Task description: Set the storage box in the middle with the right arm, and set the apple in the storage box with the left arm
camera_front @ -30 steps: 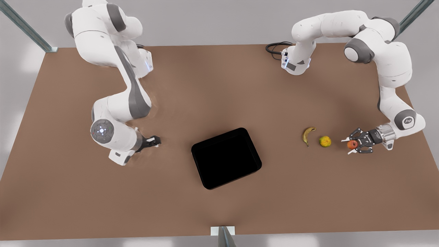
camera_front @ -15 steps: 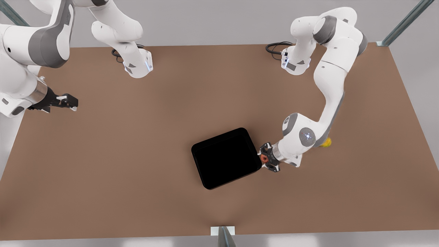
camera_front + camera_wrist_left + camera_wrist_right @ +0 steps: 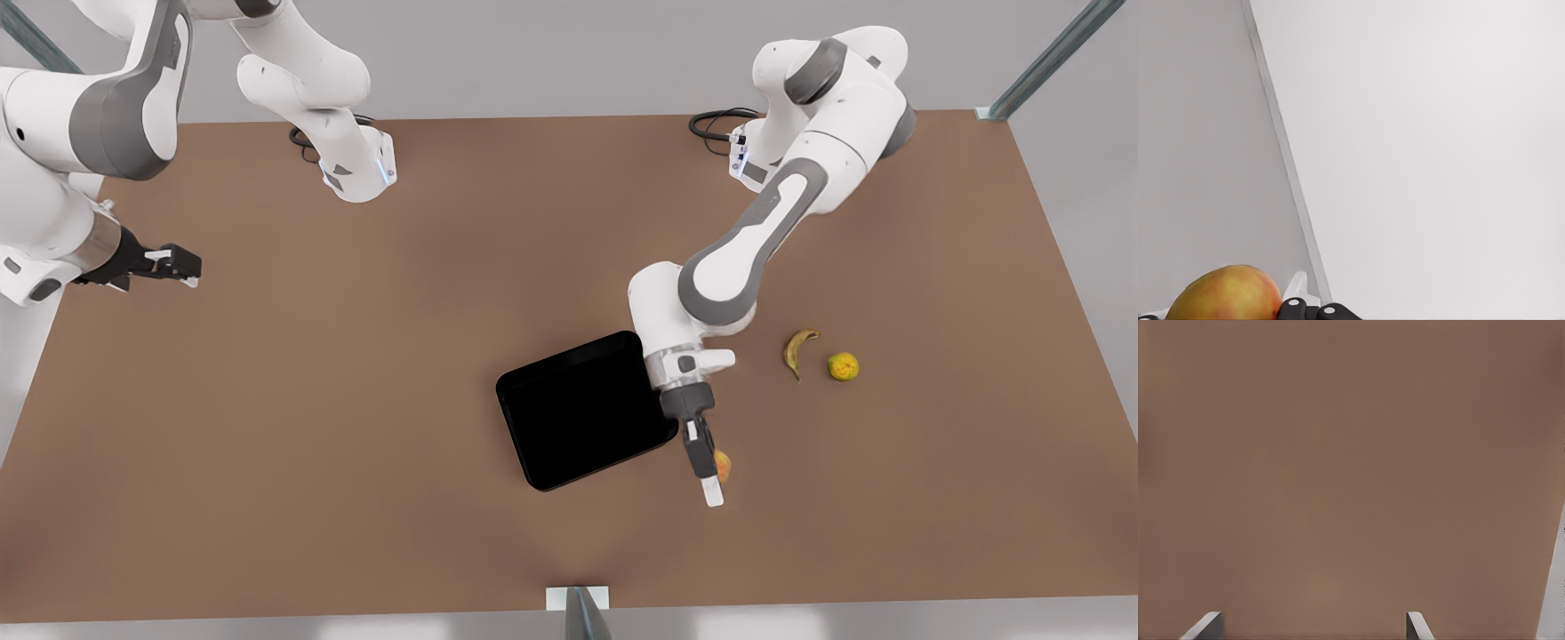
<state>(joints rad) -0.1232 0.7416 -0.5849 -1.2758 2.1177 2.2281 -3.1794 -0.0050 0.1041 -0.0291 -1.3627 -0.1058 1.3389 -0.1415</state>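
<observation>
Front view: brown table (image 3: 356,444), grey walls behind, metal posts at the far corners. Black storage box (image 3: 582,411) sits mid-table, slightly skewed. Left gripper (image 3: 709,467) hangs just beside the box's right edge, fingers clamped on the apple (image 3: 722,464), outside the box. Left wrist view has the apple (image 3: 1225,293) against pale wall. Right gripper (image 3: 173,263) waits over the table's far left, well away from the box, fingers (image 3: 1205,627) apart over bare table. Banana (image 3: 797,347) and yellow-green fruit (image 3: 843,366) lie near each other to the right.
</observation>
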